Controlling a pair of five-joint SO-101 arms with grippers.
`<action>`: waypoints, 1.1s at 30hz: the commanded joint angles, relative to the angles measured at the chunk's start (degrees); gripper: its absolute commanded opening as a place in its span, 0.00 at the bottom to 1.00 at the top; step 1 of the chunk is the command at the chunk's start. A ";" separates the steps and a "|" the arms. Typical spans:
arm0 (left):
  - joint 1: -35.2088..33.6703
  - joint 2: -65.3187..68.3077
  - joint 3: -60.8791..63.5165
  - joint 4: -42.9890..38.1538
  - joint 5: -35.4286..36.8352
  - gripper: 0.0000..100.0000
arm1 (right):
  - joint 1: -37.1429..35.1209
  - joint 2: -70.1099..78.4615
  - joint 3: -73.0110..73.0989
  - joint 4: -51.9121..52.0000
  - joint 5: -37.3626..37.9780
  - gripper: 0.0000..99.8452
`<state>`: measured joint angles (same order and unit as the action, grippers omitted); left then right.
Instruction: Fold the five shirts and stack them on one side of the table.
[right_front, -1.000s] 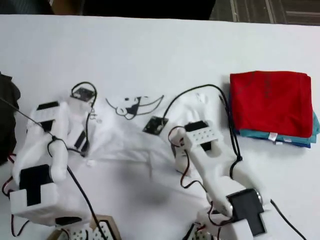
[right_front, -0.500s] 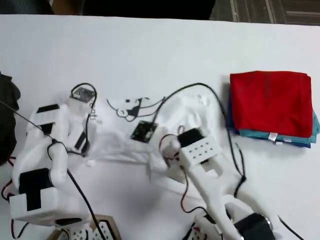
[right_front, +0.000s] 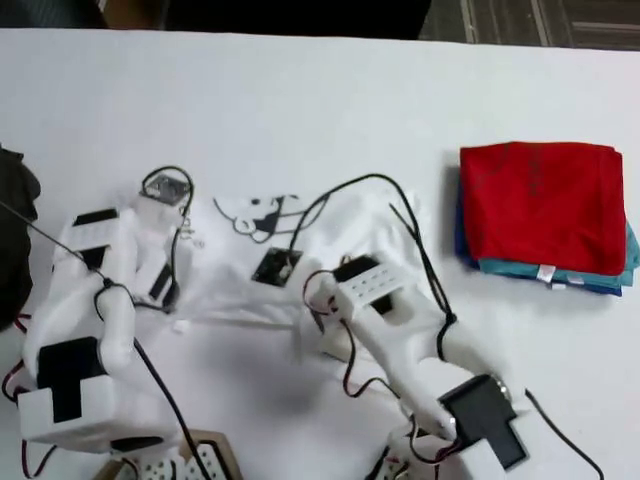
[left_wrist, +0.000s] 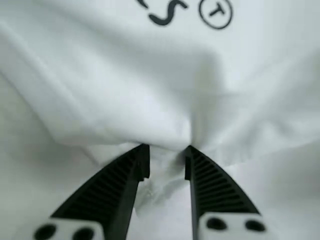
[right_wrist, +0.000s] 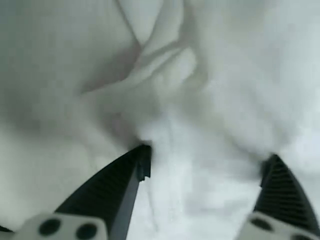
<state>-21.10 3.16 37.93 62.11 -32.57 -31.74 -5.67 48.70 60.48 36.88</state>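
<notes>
I am watching two arms at the bench (right_front: 300, 100), and I am counting five shirts. One white shirt (right_front: 235, 262) is lying rumpled just left of centre in the high view. A folded stack is sitting at the right of the frame, with a red shirt (right_front: 540, 205) on top, a teal shirt (right_front: 520, 268) peeking out under it and a blue shirt (right_front: 590, 287) showing at the lower right corner below that. The left end effector (left_wrist: 165, 162) is pinching a fold of the white shirt at its left edge in the high view, its two fingers drawn close with cloth bunching between the tips. The right end effector (right_wrist: 207, 167) is hanging with its fingers spread wide over the shirt's lower middle, the wrinkled white cloth lying just beneath them. The stack is sitting well apart from both end effectors.
</notes>
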 joint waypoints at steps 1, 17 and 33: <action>0.18 -0.26 0.13 -2.37 0.09 0.14 | 3.03 -1.54 -0.88 -1.63 -0.88 0.15; 0.18 -0.26 0.04 -2.37 0.09 0.14 | 3.47 -25.98 -0.53 11.82 -0.79 0.04; 0.18 -0.26 0.04 -2.37 0.09 0.14 | -12.09 -21.41 -0.44 17.36 -0.53 0.28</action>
<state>-21.10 3.16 37.93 61.85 -32.57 -39.91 -27.38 48.70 77.36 36.44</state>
